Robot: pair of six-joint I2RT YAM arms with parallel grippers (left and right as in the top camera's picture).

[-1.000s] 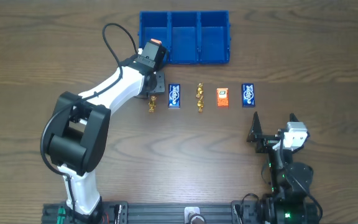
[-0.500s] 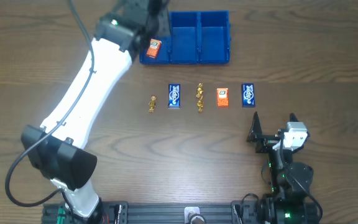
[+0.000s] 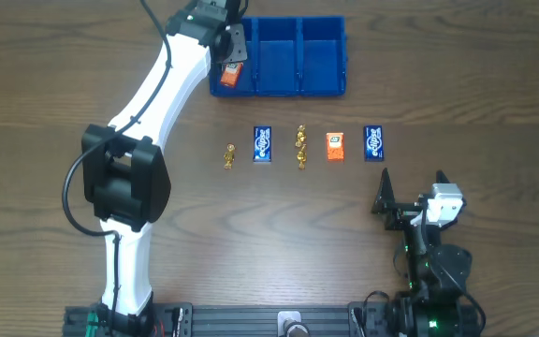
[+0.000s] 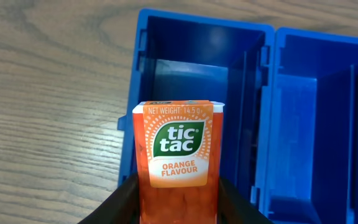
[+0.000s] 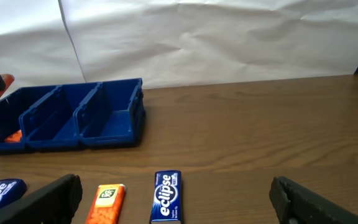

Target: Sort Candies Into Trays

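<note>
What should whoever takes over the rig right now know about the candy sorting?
Left gripper: jaws shut on an orange box, held over the blue tray, at its left compartment, not released.
Right gripper: jaws open, by its base, holding nothing.
In a row on the table: three gold candies, two blue packs, a third orange box.
Done: one orange box in the tray, another picked up. Left: release it, then sort the six.

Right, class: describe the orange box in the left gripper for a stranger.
Find the blue tray at the table's far edge. At its left end, the left gripper holds an orange box. Of the other two orange boxes, one lies in the tray and one on the table; this one is gripped.
</note>
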